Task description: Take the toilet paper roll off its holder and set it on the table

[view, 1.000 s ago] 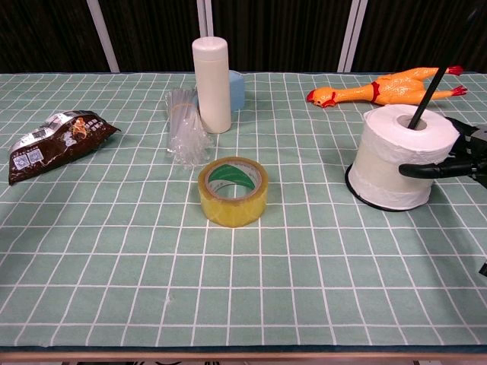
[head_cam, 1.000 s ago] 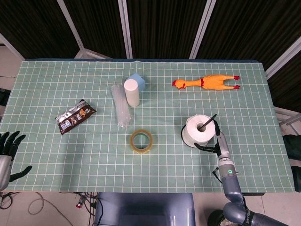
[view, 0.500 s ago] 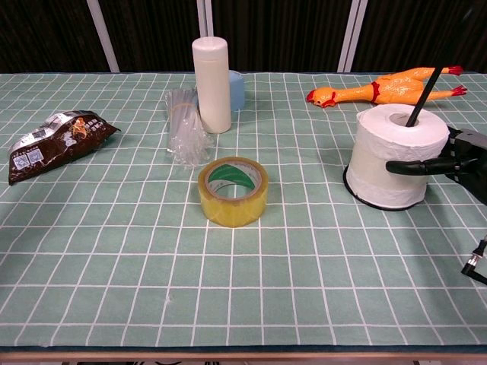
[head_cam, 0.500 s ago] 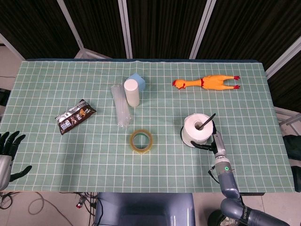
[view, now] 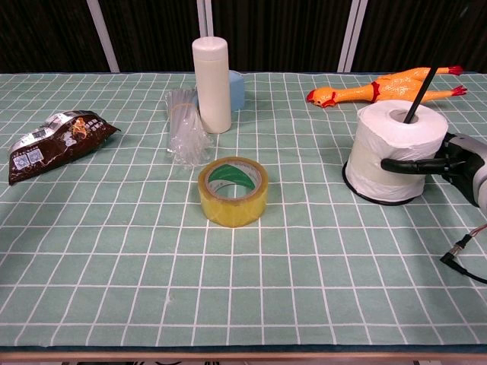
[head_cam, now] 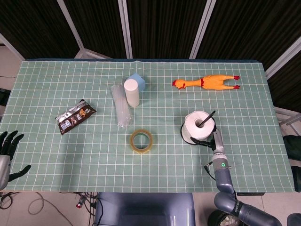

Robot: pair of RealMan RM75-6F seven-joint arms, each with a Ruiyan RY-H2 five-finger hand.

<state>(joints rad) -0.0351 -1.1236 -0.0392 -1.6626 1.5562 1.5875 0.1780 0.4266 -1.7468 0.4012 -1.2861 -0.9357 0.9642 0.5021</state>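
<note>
The white toilet paper roll (head_cam: 198, 125) (view: 392, 152) stands upright on its holder at the table's right. The holder's black rod (head_cam: 207, 120) (view: 421, 91) sticks out of the core at a slant, and its black base ring (view: 356, 188) shows under the roll. My right hand (head_cam: 214, 141) (view: 450, 161) is at the roll's near right side. One dark finger (view: 407, 163) lies across the roll's front, and the other fingers are hidden behind it. My left hand (head_cam: 7, 148) hangs off the table's near left corner with its fingers spread, holding nothing.
A yellow tape roll (head_cam: 141, 141) (view: 233, 190) lies left of the toilet roll. Farther back are a white bottle (head_cam: 132, 92), a blue block (head_cam: 138, 80), a clear plastic sleeve (head_cam: 121, 106) and a rubber chicken (head_cam: 207, 82). A snack packet (head_cam: 75, 116) lies at the left. A loose cable (view: 460, 262) lies by the right arm.
The roll and its holder have shifted slightly away and to the left with my right hand against them. The right forearm has moved slightly away from the near edge. The left hand barely moved.
</note>
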